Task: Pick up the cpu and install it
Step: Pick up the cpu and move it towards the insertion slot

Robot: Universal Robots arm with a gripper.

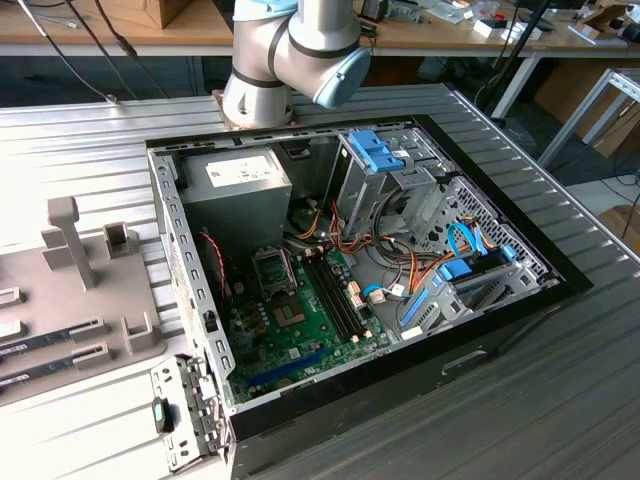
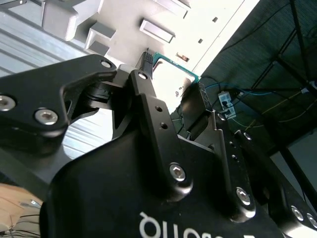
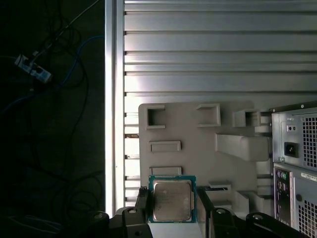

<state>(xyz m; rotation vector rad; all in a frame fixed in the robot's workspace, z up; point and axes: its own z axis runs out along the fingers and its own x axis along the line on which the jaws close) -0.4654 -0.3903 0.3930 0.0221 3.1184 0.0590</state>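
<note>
One small, square, silver-grey-topped, green-rimmed cpu [image 3: 172,200] is clamped between the two black jaws, over one grey moulded holder [image 3: 198,144] on the ribbed metal counter [image 3: 198,49].

The exterior view sits up high, off the arm [image 1: 290,50], looking down at a slant on the whole open computer case [image 1: 400,395]. It takes in the slatted table [image 1: 80,150] around it and the grey tray [image 1: 140,300] on the exterior view's left. The first wrist view faces straight down past the gripper [image 3: 172,210] onto that same tray and table, plus the case's back panel. The second wrist view is jammed right behind the fingers [image 2: 153,114], peeking along them at the tray. Both wrist views share the cpu [image 3: 172,198] pinched in the gripper.
</note>
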